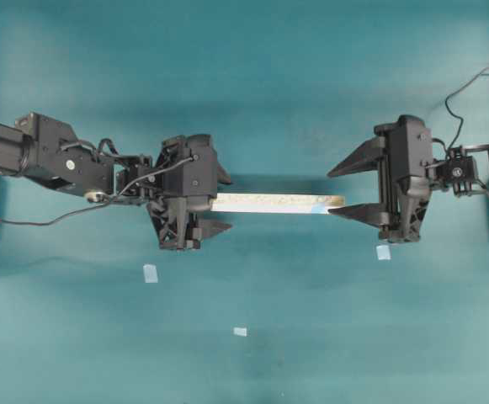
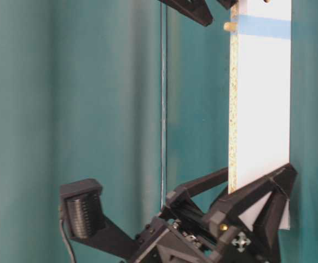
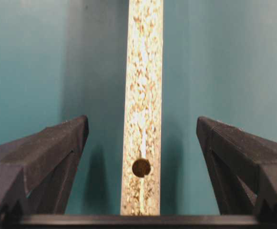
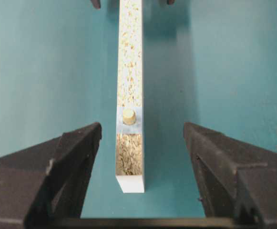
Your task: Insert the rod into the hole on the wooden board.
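- Left gripper [image 3: 142,143] & right gripper [image 4: 142,143]: jaws wide, holding nothing.
- Rod [image 4: 128,115] sits in hole, lower part hidden.
- Wooden board [image 1: 273,203]: left end hidden under arm.

Light falls from above, even and fairly bright across the teal bench [image 1: 252,67], dimming toward the corners of the overhead view. Soft shadows lie on the cloth beside the wooden board [image 3: 143,95] in both wrist views, darker close to it. A pale glare streaks down the board's speckled face near the left hand [image 3: 142,143], washing out the grain. The wrist pictures are grainy, the near fingers [image 4: 57,176] soft and black. The table-level view is slightly hazy.
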